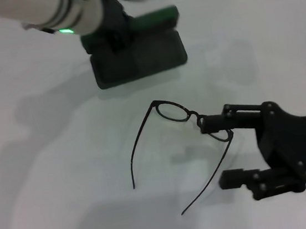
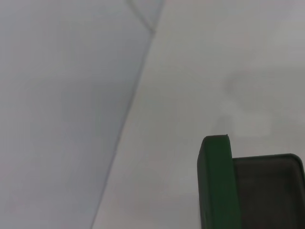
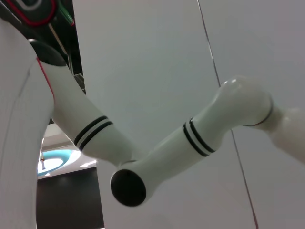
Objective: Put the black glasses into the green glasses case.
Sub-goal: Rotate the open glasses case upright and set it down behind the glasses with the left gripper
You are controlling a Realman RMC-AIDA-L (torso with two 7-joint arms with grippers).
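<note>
The black glasses [image 1: 172,112] lie unfolded on the white table, temple arms pointing toward the near edge. My right gripper [image 1: 212,153] is open beside them. Its upper finger [image 1: 216,122] lies over the right lens, its lower finger [image 1: 236,179] is just outside the right temple arm, and that arm runs between the two. The green glasses case [image 1: 145,58] is held open in the air at the back, dark inside, with its green lid [image 2: 217,183] raised. My left gripper [image 1: 110,29] holds the case, partly hiding it.
The white table [image 1: 52,160] lies bare around the glasses. A pale wall [image 2: 62,119] meets the table behind the case. The right wrist view shows my left arm's white links [image 3: 190,143] and the wall.
</note>
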